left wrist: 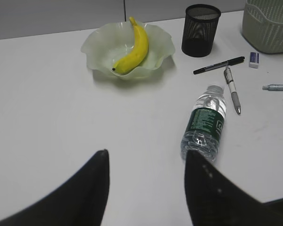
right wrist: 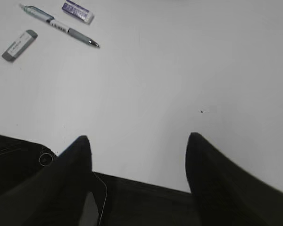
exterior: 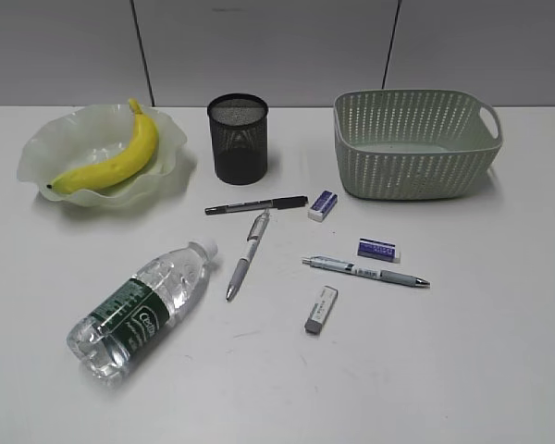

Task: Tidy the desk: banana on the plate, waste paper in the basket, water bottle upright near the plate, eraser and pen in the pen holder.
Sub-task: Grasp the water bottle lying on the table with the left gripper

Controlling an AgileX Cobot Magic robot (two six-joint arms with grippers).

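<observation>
So the banana (exterior: 111,159) already lies in the plate (exterior: 171,139) at the far left, and no waste paper shows in any view; whether it sits in the basket (exterior: 416,143) you cannot tell from here. What looks next is the bottle (exterior: 143,310), lying on its side on the worktop (exterior: 481,351) at the near left.

Your left fingers (left wrist: 146,186) are the nearer pair. In the left wrist view the bottle (left wrist: 205,125) lies just ahead and to the right of them, apart from both tips, its long axis running away from you with the cap end pointing roughly toward the pen holder (left wrist: 200,30) and the base nearest the right-hand tip. The left fingers are spread, with nothing between them. To take the bottle you would likely shift right and close across its body, not along it.

Your right fingers (right wrist: 139,155) are also spread and hold nothing; they hang over bare worktop, with a pen (right wrist: 59,26) and two erasers (right wrist: 19,45) well off to their upper left.

Between bottle and basket lie three pens (exterior: 254,205) and three erasers (exterior: 322,205) in all, loosely scattered, two pens touching or crossing at their ends. The worktop is plain white and flat, with a pale panelled wall (exterior: 277,46) behind. There is free space beside the plate for standing the bottle.
</observation>
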